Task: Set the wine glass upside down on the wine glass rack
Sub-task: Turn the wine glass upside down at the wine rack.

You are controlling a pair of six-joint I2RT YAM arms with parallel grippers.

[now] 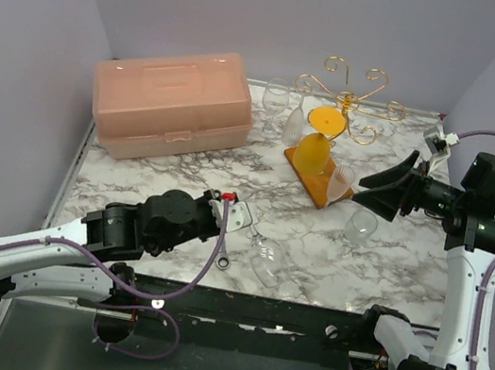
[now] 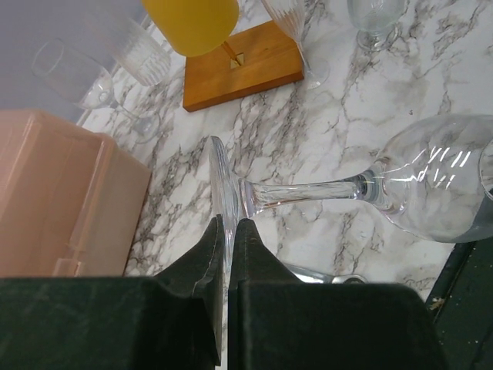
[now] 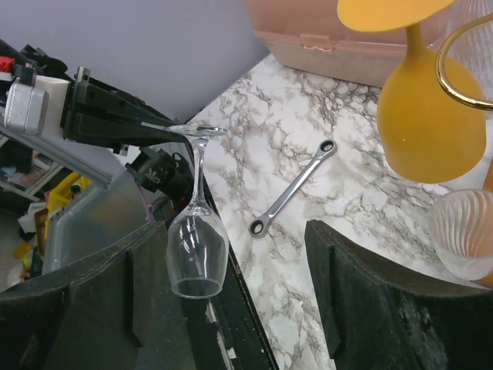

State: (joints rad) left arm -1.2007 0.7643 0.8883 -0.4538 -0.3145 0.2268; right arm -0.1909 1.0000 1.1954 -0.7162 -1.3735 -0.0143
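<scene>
My left gripper (image 1: 240, 214) is shut on the flat foot of a clear wine glass (image 1: 265, 257), held above the table's near edge. In the left wrist view the fingertips (image 2: 245, 231) pinch the foot's rim and the glass (image 2: 431, 181) stretches away to the right. The right wrist view shows this glass (image 3: 198, 247) hanging bowl-down from the left arm. The gold wine glass rack (image 1: 355, 94) stands at the back on its orange-brown base (image 1: 311, 179), with an orange glass (image 1: 321, 139) hung upside down on it. My right gripper (image 1: 389, 186) is open and empty, right of the base.
A pink toolbox (image 1: 174, 102) fills the back left. A wrench (image 1: 225, 260) lies near the front edge. Clear glasses (image 1: 281, 105) stand left of the rack, a ribbed one (image 1: 339, 184) sits beside the base, and another glass (image 1: 361, 226) stands under the right gripper.
</scene>
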